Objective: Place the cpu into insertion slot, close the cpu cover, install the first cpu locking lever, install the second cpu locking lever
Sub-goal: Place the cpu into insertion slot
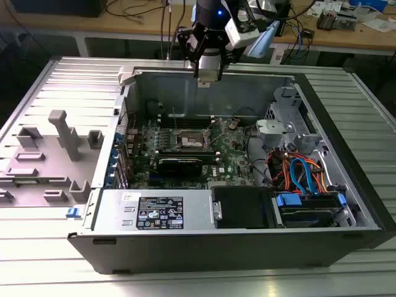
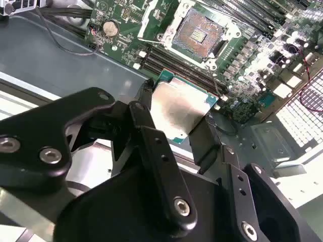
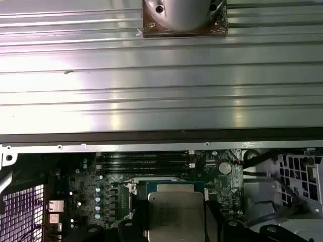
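Observation:
My gripper (image 1: 208, 75) hangs above the back wall of the open computer case (image 1: 346, 204). In both wrist views it is shut on the cpu (image 2: 176, 108), a flat square chip with a silver-grey top, pinched by two opposite edges between the black fingers (image 2: 206, 138). The cpu (image 3: 175, 217) is held level in the air, well above the motherboard. The insertion slot (image 2: 199, 31) lies open with its dark pin field bare; it also shows mid-board in the exterior view (image 1: 192, 141). A thin silver frame at the slot's side looks like the cpu cover (image 2: 149, 22), swung up.
Long memory slots (image 2: 171, 63) run beside the socket. A black expansion card (image 1: 179, 164) lies in front of it in the exterior view. Drive cage and coloured cables (image 1: 303, 176) fill the case towards that view's right. A grey fixture block (image 1: 62, 133) stands on the ribbed table.

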Controlling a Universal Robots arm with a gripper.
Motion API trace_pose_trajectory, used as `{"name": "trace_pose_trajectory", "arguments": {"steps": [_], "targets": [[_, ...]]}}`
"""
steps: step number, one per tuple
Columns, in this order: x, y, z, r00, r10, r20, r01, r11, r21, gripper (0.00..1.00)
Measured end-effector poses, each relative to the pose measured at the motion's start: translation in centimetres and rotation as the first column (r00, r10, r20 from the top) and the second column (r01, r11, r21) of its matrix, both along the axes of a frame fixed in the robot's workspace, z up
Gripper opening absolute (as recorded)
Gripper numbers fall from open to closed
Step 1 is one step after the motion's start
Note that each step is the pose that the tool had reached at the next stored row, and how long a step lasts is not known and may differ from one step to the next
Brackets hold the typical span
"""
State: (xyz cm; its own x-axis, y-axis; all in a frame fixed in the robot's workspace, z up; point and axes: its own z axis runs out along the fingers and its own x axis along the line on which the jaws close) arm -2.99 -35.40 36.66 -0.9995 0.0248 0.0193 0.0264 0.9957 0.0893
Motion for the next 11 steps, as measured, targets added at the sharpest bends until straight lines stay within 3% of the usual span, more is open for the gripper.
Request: {"name": "trace_pose_trajectory", "arguments": {"steps": [2, 4, 11], "targets": [[0.0, -0.27, -0.1, 1.0, -0.004, 0.0001, 0.004, 1.0, 0.0002, 0.54], [0.0, -0.28, -0.18, 0.9995, -0.033, 0.0, 0.033, 0.9995, -0.0001, 0.54], [0.0, -0.28, -0.36, 0.9906, -0.137, 0.0, 0.137, 0.9906, -0.0004, 0.54]]}}
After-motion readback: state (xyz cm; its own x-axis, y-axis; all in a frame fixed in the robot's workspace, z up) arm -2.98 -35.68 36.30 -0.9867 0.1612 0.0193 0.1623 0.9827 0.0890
